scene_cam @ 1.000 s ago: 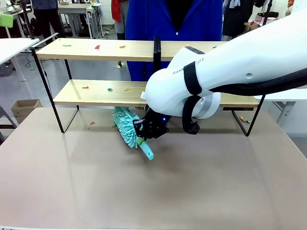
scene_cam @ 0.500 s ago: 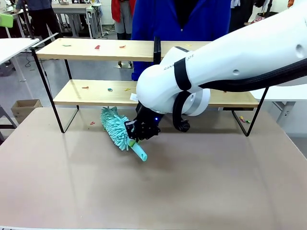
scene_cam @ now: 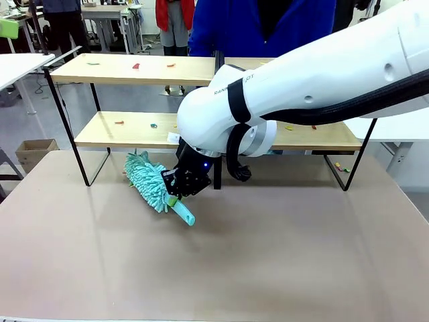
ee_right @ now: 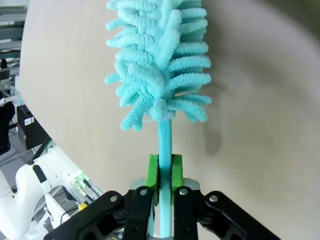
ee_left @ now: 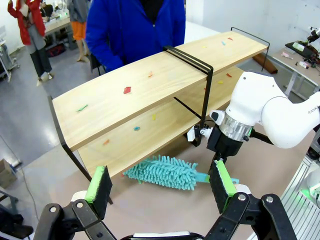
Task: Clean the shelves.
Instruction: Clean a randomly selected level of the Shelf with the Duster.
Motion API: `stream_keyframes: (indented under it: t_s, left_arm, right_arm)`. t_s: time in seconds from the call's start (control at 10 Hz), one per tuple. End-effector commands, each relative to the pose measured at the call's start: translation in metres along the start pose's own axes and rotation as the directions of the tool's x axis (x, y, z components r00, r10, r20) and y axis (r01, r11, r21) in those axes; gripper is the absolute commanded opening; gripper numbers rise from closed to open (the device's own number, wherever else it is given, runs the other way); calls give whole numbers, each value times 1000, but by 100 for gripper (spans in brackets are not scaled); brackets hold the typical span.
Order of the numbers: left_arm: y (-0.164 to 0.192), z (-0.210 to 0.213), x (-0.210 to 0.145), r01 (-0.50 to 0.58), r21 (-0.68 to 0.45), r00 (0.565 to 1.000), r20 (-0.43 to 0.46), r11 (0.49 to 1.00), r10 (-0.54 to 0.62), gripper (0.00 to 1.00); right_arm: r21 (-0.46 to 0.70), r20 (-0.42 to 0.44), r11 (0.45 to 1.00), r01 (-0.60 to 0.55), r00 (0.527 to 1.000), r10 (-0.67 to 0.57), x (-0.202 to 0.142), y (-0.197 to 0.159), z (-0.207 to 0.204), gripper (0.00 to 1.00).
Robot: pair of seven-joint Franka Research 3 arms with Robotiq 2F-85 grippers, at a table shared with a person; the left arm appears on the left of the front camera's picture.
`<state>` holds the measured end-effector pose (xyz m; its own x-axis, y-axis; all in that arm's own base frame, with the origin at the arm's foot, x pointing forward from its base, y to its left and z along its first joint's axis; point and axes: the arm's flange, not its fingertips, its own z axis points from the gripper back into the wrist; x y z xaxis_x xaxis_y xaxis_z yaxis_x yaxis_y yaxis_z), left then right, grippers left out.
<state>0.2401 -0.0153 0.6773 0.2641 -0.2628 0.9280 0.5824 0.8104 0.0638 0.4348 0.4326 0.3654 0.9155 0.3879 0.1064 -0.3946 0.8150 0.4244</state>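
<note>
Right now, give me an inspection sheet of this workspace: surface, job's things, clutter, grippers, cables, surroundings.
Surface: table, beige top, bare in front of the rack.
Job's things: shelves, two wood boards in a black frame; teal duster, head low at the table by the lower board's front edge.
Clutter: small coloured scraps on both boards, a few on the table by the frame.
Grippers: right gripper shut on the duster's handle; left gripper open, holding nothing.
Cables: black hose along the right arm.
Surroundings: person in blue behind the shelves; cardboard box on the floor.
</note>
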Motion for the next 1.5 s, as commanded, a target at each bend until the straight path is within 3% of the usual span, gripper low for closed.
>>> stream_keyframes:
  t_s: [0.0, 0.3, 0.8, 0.9, 1.0, 1.3, 1.4]
  left_arm:
    - [2, 1, 0, 8, -10, 1000, 4, 1000, -8, 100]
    - [2, 1, 0, 8, -10, 1000, 4, 1000, -8, 100]
    - [2, 1, 0, 8, -10, 1000, 4, 1000, -8, 100]
    - [2, 1, 0, 8, -10, 1000, 4, 1000, -8, 100]
    - [2, 1, 0, 8, -10, 1000, 4, 1000, -8, 100]
    - [2, 1, 0, 8, -10, 1000, 4, 1000, -8, 100]
    - [2, 1, 0, 8, -10, 1000, 4, 1000, -8, 100]
  right_arm:
    - [-7, -8, 1000, -29, 1000, 29, 10, 7, 4, 0]
    - [1, -55, 997, -83, 995, 83, 15, 9, 4, 0]
    - [-10, -169, 944, -330, 931, 324, 7, 15, 25, 0]
    - [16, -242, 910, -415, 881, 406, -8, 16, 34, 0]
    - [114, -313, 861, -495, 805, 504, -25, 16, 41, 0]
    - [336, -402, 757, -560, 642, 653, -73, 9, 72, 0]
    - [398, -363, 713, -577, 615, 700, -85, 5, 86, 0]
